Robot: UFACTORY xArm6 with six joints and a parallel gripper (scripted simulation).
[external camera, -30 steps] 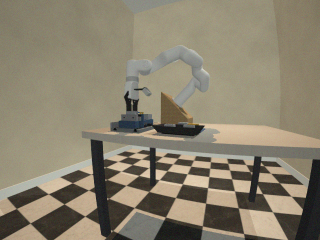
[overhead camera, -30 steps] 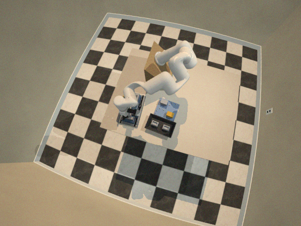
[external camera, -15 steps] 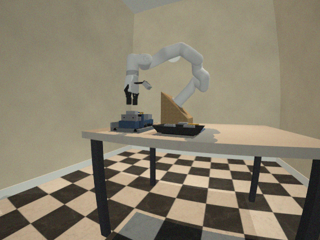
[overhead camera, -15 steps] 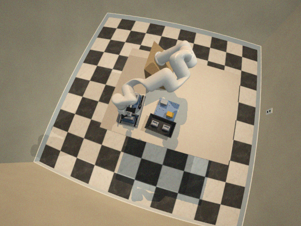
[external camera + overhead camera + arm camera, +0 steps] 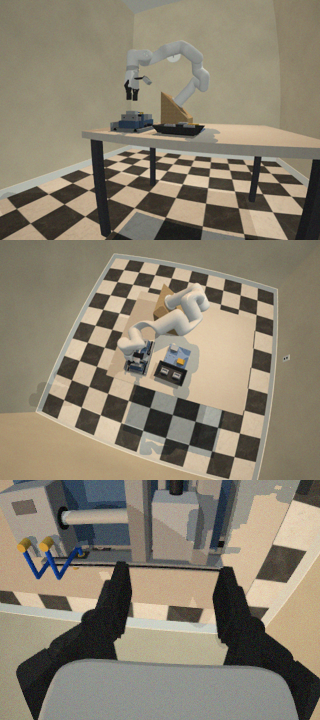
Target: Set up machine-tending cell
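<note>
My gripper is open and empty, hanging well above the vise. In the wrist view the fingers frame nothing. The jaw block with blue hoses is at the left. Seen from above, the infeed plate carries one aluminium blank and one brass blank. The black outfeed tray holds two finished parts, lying flat.
The arm's wedge-shaped wooden base stands behind the vise and tray. The vise sits near the table's left edge. The arm's wrist covers most of the vise in the overhead view.
</note>
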